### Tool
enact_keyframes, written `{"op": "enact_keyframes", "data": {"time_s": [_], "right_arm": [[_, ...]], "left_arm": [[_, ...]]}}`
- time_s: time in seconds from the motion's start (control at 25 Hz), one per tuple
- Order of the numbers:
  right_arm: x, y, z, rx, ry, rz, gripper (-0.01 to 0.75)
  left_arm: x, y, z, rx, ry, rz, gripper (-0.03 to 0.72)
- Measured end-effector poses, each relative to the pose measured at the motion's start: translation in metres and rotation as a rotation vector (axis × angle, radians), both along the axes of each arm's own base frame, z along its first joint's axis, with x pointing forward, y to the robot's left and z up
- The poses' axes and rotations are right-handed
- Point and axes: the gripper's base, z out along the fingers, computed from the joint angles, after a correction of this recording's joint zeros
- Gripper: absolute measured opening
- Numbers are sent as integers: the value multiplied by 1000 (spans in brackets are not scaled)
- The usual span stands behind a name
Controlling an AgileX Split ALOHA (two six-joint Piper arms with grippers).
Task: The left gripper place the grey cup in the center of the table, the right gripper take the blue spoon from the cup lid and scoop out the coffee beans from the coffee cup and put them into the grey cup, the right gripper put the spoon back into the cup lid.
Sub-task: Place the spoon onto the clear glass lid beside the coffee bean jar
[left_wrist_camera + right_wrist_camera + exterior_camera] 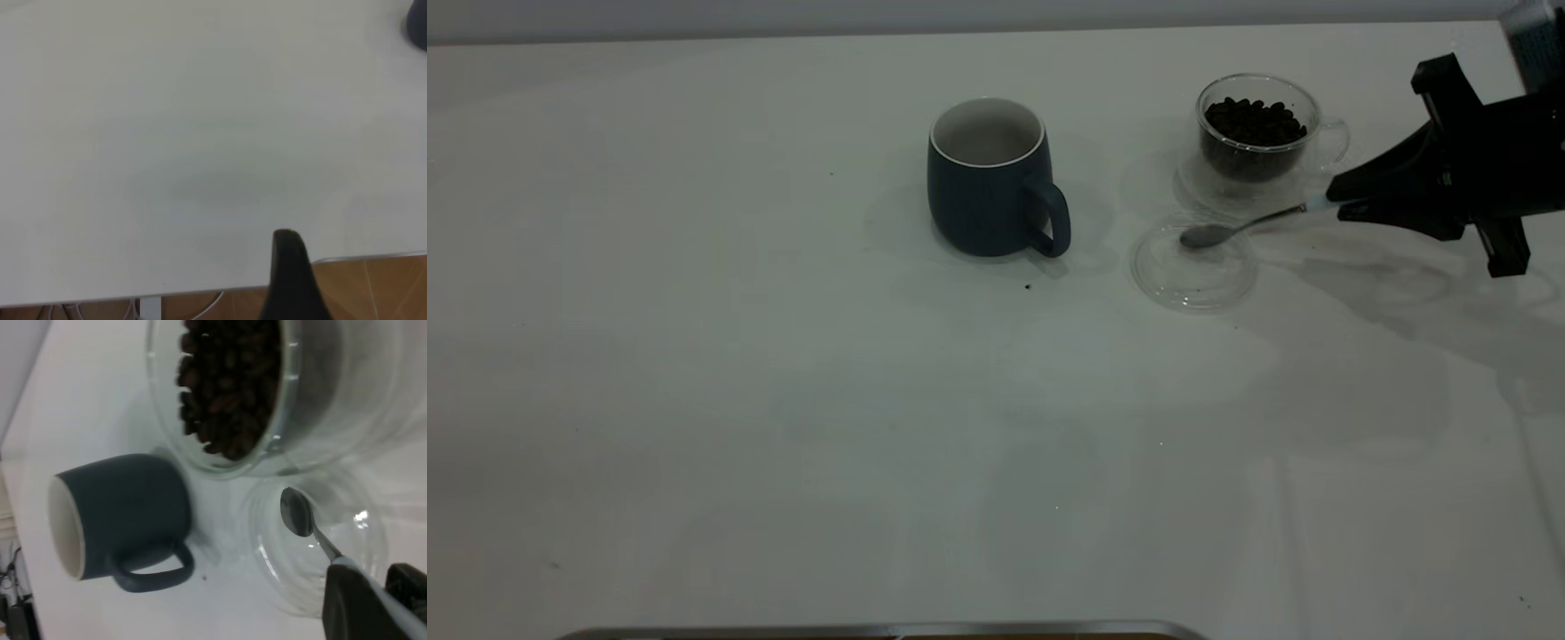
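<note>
Now, right gripper (1334,206): fingers closed on the pale handle of the blue spoon (1232,229), its bowl over the cup lid (1193,267).
Grey cup (991,178): mid-tabletop, empty.
Left gripper (290,280): near the tabletop edge, fingers open.
Risk: the thin handle can twist in the fingers, the spoon can knock the coffee cup (1258,129) and spill the coffee beans (1254,120).
</note>
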Motion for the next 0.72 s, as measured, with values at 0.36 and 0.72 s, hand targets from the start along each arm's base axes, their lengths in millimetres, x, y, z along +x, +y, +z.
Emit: {"op": "enact_keyframes", "data": {"time_s": [0.36,0.72], "right_arm": [[2,2,-13,25,-11,28,103],[2,6,-22,63,-50,78,103]], "left_arm": [[0,0,0,0,0,0,567],[0,0,0,0,0,0,567]]}}
